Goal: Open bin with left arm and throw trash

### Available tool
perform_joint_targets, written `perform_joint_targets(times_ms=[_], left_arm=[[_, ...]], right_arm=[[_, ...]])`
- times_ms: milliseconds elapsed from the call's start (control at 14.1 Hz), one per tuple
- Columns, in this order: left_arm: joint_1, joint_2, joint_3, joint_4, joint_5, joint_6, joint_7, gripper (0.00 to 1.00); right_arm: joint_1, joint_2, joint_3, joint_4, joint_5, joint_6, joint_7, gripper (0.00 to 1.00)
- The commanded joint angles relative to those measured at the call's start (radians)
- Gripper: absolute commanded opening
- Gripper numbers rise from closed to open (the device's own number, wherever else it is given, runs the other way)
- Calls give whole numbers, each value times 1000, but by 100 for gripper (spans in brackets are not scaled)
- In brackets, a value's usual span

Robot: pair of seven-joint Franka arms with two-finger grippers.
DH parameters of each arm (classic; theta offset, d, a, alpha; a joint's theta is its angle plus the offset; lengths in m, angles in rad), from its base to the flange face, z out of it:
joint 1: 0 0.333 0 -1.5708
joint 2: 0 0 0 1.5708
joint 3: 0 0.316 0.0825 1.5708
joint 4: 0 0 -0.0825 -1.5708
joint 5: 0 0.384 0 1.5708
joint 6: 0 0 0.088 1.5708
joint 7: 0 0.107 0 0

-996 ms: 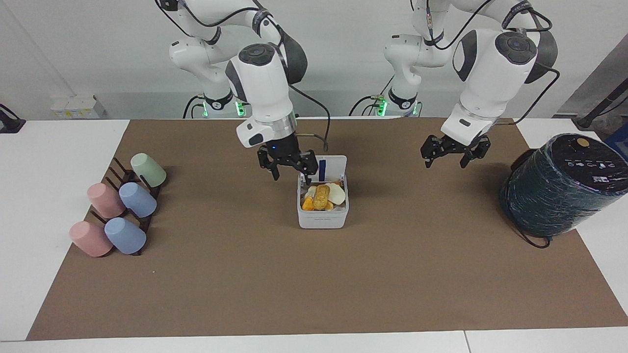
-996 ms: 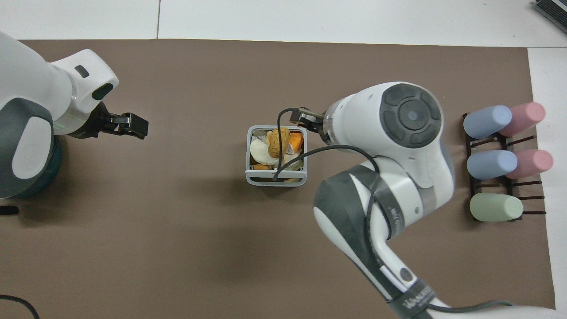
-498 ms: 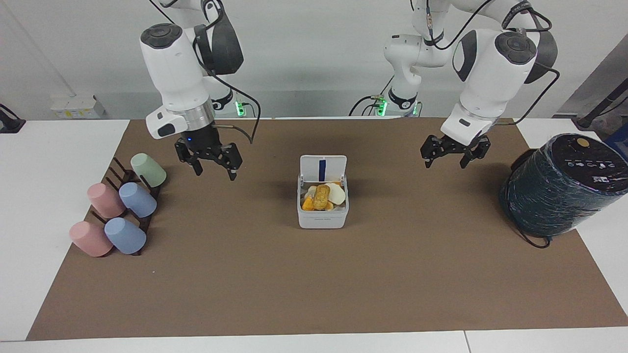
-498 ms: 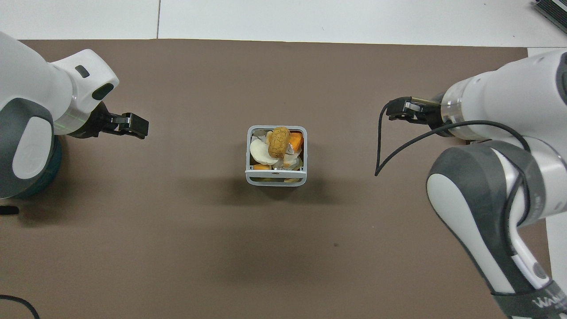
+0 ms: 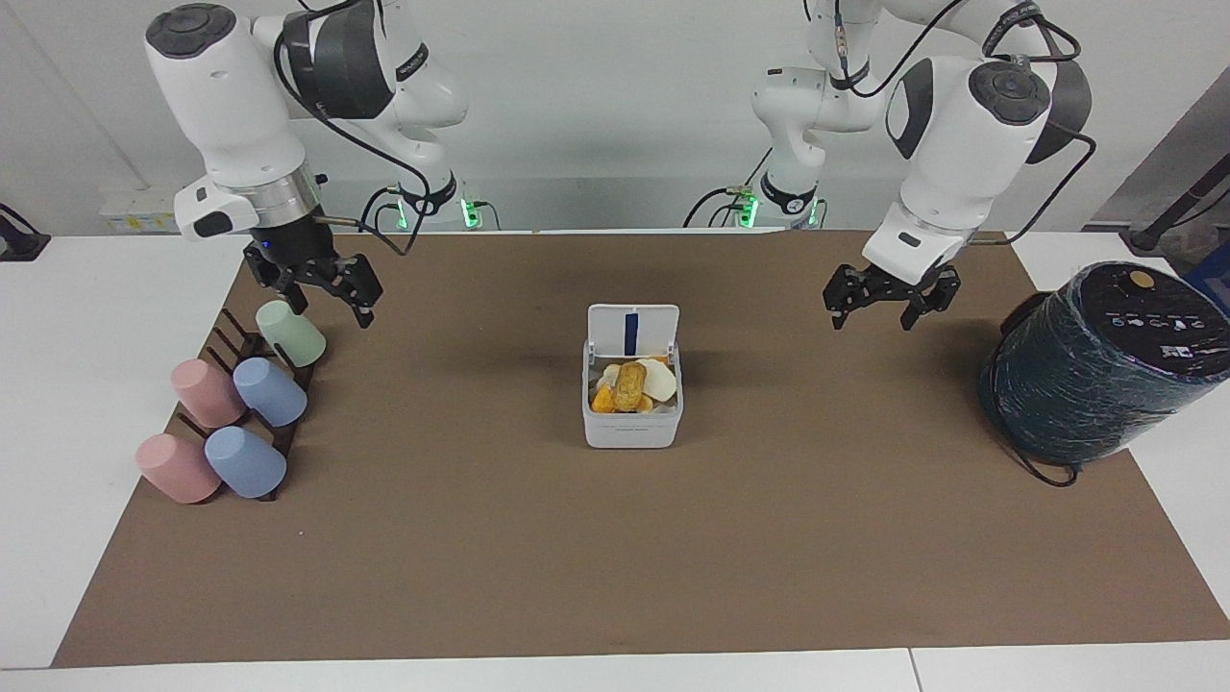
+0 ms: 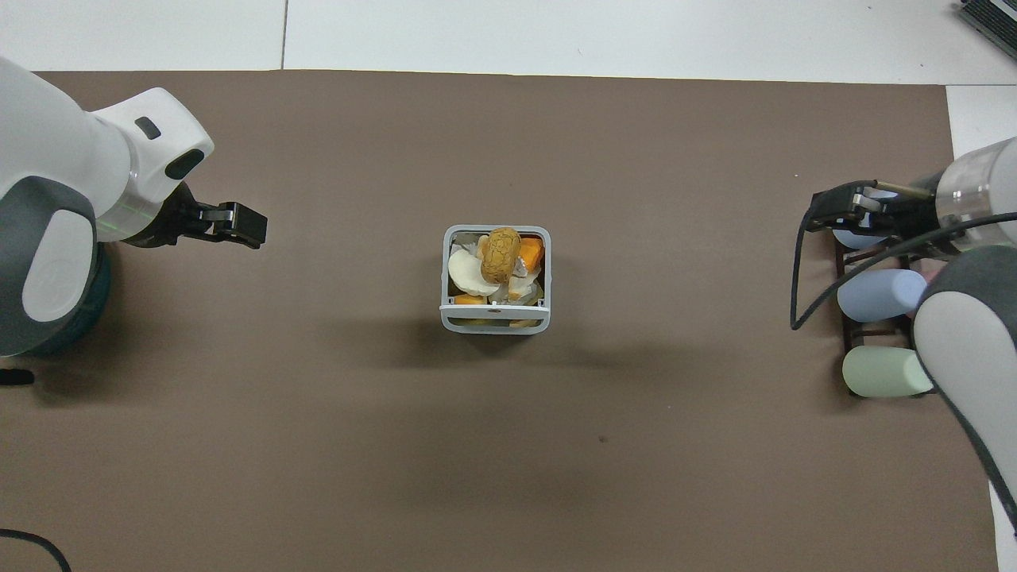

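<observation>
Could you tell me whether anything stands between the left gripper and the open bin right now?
Nothing visible does. The left gripper hangs open over bare mat toward the left arm's end of the table, and the mat between it and the bin holds nothing. The bin's lid stands open, with trash inside.

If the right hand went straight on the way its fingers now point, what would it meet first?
The right hand hangs with its fingers pointing down, slanted, by the blue cups on the cup rack. Going straight on, it would probably meet a blue cup or the mat just beside it; depth is unclear.
</observation>
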Motion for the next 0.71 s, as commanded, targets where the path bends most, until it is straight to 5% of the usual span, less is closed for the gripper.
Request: perform_joint_targets(times_ms=[0, 640], left_arm=[[4, -32, 1, -40, 2, 26, 15, 100], [6, -32, 2, -37, 3, 24, 17, 100]], right_arm=[[-10, -6, 17, 29, -50, -78, -46, 100], [-3, -29, 25, 9, -30, -166, -85, 100]])
